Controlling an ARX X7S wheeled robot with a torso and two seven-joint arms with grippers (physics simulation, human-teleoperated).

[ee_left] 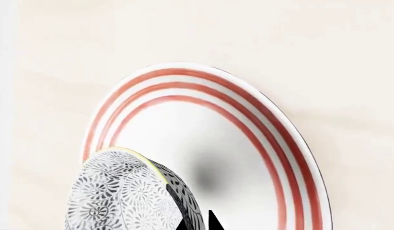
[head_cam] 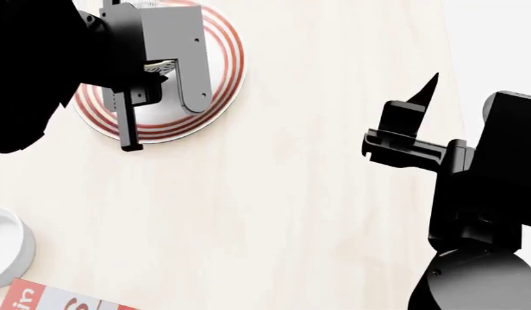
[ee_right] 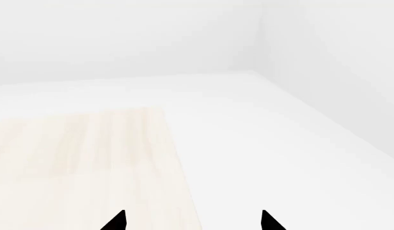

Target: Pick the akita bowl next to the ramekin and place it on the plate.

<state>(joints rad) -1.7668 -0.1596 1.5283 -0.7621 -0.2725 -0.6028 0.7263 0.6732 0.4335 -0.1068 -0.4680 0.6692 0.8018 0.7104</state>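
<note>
The akita bowl [ee_left: 120, 191], grey-and-white with a floral pattern, hangs tilted just over the plate [ee_left: 184, 124]; its shadow falls on the plate's white middle. My left gripper [ee_left: 198, 223] is shut on the bowl's rim, one black fingertip on each side of the wall. In the head view the left arm covers most of the plate [head_cam: 229, 61], and only a sliver of the bowl [head_cam: 162, 65] shows under it. The white ramekin [head_cam: 0, 248] stands at the table's near left edge. My right gripper [ee_right: 191, 221] is open, holds nothing and hovers at the right [head_cam: 416, 97].
A red-and-white printed box [head_cam: 59, 300] lies at the near left, beside the ramekin. The pale wooden tabletop [head_cam: 291, 194] stretches between the arms. Its right edge [ee_right: 181, 163] borders a white floor.
</note>
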